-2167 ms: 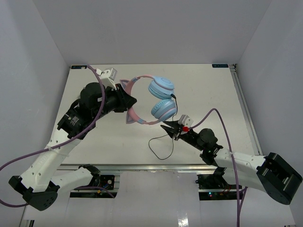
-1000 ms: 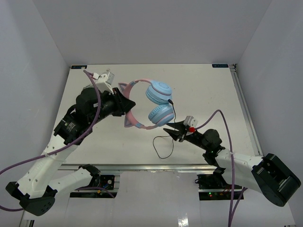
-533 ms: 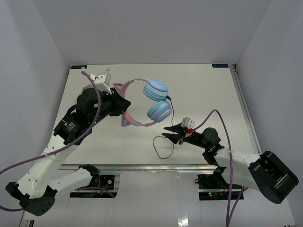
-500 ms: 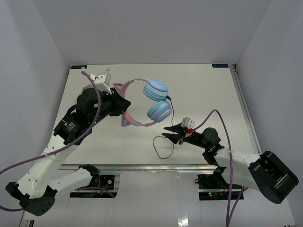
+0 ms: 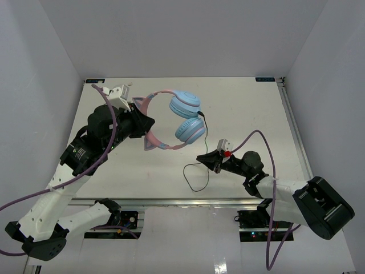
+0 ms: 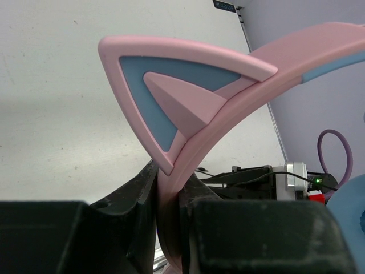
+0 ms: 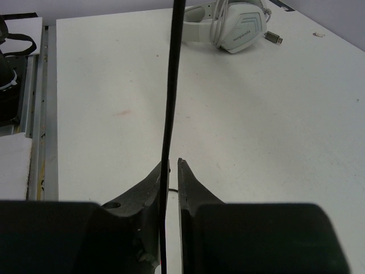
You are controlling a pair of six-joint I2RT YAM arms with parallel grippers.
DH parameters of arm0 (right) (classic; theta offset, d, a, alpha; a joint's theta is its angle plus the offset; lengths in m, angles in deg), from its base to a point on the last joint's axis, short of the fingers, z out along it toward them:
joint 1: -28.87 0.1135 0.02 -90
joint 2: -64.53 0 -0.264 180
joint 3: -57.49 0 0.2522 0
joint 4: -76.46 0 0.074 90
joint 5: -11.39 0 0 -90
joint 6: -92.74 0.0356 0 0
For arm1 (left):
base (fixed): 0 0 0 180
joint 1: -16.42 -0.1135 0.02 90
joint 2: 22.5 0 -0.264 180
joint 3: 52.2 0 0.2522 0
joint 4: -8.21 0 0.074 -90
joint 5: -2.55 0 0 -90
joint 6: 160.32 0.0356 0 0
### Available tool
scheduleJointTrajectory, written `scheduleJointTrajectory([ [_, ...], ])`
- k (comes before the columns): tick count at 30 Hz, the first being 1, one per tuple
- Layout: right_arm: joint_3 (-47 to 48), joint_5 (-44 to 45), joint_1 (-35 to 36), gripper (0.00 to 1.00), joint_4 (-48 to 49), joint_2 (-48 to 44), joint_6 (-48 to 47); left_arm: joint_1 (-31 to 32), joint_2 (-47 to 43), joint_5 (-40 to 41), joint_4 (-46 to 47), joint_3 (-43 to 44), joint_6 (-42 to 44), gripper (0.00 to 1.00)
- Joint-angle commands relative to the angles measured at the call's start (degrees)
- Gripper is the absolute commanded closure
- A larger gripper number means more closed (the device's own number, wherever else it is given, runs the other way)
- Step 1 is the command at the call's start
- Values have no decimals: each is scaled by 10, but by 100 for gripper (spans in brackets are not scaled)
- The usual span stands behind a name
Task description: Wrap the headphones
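Inspection of the workspace: the left gripper (image 5: 146, 123) is clamped on the pink headband (image 5: 165, 147) of the headphones (image 5: 185, 105), gripping it at mid-arc. The left wrist view confirms this. Both fingers (image 6: 134, 197) press against the sides of the band, and a pointed cat ear (image 6: 171, 85), pink with a blue inset, rises directly above the grip. The band is clear of the white table (image 5: 251, 114), which lies well behind it in that view. From overhead, the two round light-blue earcups (image 5: 190, 130) sit close together to the right of the left gripper, over the middle of the table, one farther from the arms than the other. The thin black cable (image 7: 173, 85) leaves the earcups and runs down toward the right gripper (image 5: 203, 159), which is low and near the table's front centre. In the right wrist view the cable passes straight between the two fingertips (image 7: 155, 174), which are drawn almost together and pinch it. Beyond the pinch, the slack forms an open loop (image 5: 185, 173) lying on the table, just to the left of and nearer the arms than the right gripper. A white headset (image 7: 234, 25) with its own cord rests at the far end of the table in the right wrist view, well apart from the gripper.
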Motion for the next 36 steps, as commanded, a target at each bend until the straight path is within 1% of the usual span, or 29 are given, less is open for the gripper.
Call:
scheduleJointTrajectory([
  [1,27,-9,-5,85,34,18,7,0,-19,-33,45,18,-25,100],
  [4,34,-9,-7,91,41,36,10,0,-22,-60,59,10,-30,100],
  [5,35,-7,-7,92,43,40,13,0,-24,-84,68,8,-30,100],
  [9,38,17,-12,92,50,55,14,0,-36,-158,98,-9,-30,100],
  [11,41,24,-21,92,58,65,14,0,-42,-211,115,-24,-22,100],
  [15,63,13,-41,92,58,69,41,0,-57,-275,135,-56,5,100],
  [21,70,-12,-72,92,59,54,47,0,-74,-297,111,-76,45,100],
  [27,91,-54,-108,92,59,69,61,0,-87,-320,93,-77,76,100],
  [32,117,-65,-129,92,49,77,79,0,-91,-338,76,-82,111,100],
  [36,183,-77,-146,92,-42,87,79,0,-79,-364,71,-110,147,100],
])
